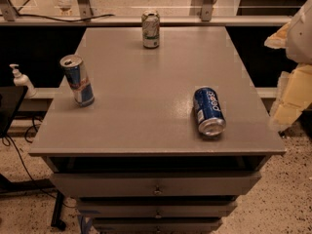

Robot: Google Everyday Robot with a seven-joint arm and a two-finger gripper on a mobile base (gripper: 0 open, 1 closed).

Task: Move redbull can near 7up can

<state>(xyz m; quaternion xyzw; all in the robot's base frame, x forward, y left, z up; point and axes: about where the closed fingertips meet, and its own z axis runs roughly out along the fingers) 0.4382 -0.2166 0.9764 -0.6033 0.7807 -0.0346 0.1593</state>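
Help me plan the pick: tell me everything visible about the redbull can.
The redbull can is slim and looks like metal, blue and silver with a red mark and a silver top. It stands upright near the left edge of the grey table as the camera sees it, touching only the tabletop. The gripper hangs beyond the table's right side, far from it.

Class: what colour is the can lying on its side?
Pepsi can: dark blue, camera view. Pincer hangs at right edge.
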